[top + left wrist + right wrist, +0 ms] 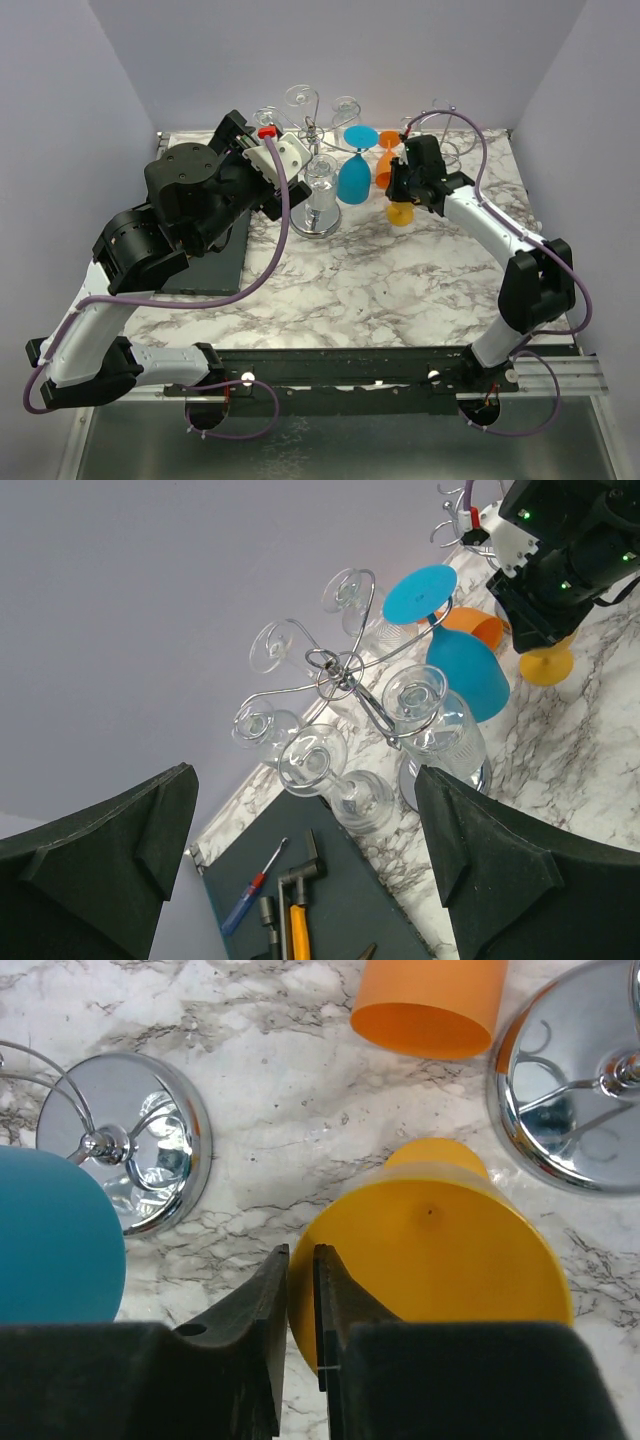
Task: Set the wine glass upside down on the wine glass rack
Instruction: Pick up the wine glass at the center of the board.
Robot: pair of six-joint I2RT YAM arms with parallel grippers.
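**A:** Where does the yellow wine glass point(430, 1250) sit against the right gripper point(301, 1260)?

**B:** Right at its tips. The glass's thin round edge runs into the narrow slit between the two black fingers point(250, 1310). They are drawn almost together and pinch it. The glass is low by the marble table point(290, 1090), not yet on a rack. Whether it touches the marble cannot be told.

**A:** What lies around it?

**B:** In the wrist view a round chrome base point(170, 1120) lies to one side and a second chrome base point(560, 1050) to the other. Both are mirror-bright. An orange glass point(430, 1005) is just beyond, and a blue glass point(50, 1230) is beside the fingers.

**A:** And the surfaces?

**B:** The yellow glass is smooth and opaque, with a tiny dot inside its open bowl. The table is white with grey veins. The wire rack point(340, 670) is thin bent chrome with curled arms, and clear glasses point(310, 760) hang upside down from it.

**A:** The left gripper point(302, 780)?

**B:** It is spread wide and holds nothing, above the clear glasses.
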